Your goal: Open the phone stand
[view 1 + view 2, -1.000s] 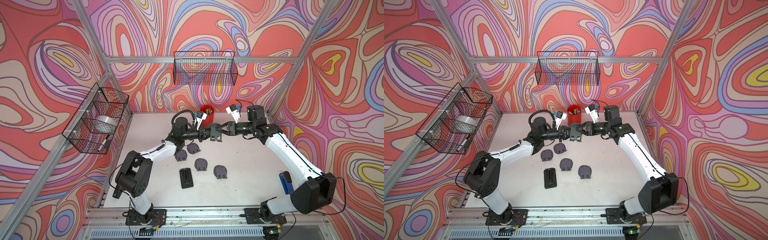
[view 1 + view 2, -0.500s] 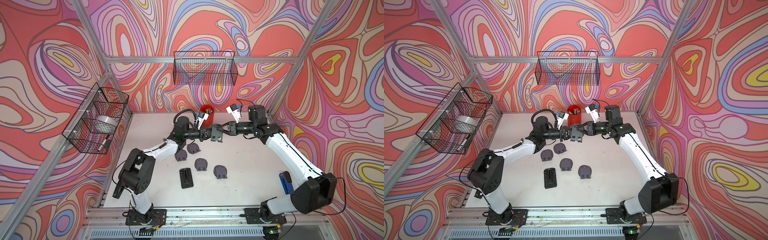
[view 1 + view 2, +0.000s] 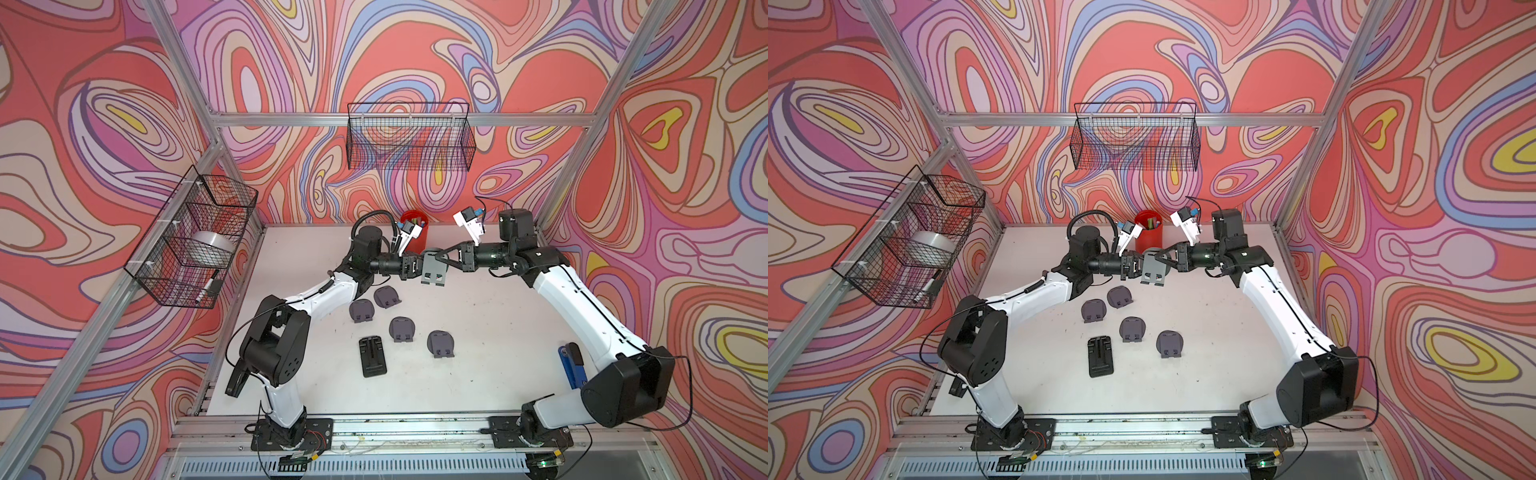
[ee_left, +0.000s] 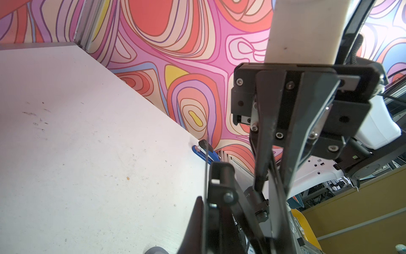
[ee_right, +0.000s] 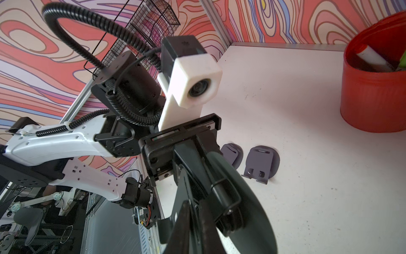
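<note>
**Grey phone stand (image 3: 432,272) pinched in left gripper (image 3: 417,268), right gripper (image 3: 445,261) closing on it, off the worktop (image 3: 490,324)**

Position: the phone stand is hanging in the air over the back middle of the worktop, just in front of the red cup (image 3: 414,232). Whether it is touching the cup cannot be told from above.

Edges and room:
- The far side is being closed off by the cup and the back wall.
- Four folded grey stands (image 3: 401,329) and a black stand (image 3: 372,356) are lying flat on the near side, below the held piece and toward the left arm.
- Bare worktop is lying open on the robot's right, from under the right forearm to the front rail. Only a blue tool (image 3: 570,365) is sitting there, at the right edge.
- A narrow bare strip is running along the left frame rail.

Grip:
- The left gripper is clamping one side of the stand, jaws drawn tight on it.
- The right gripper is facing it from the opposite side. In the left wrist view its fingers (image 4: 264,136) are narrowing onto a thin dark plate of the stand, so they are still closing on it.

Arm pose: both arms are reaching in from their bases on the front rail, with forearms sloping up and inward. The wrists are lying near level, and the grippers are pointing at each other almost in one line.
</note>
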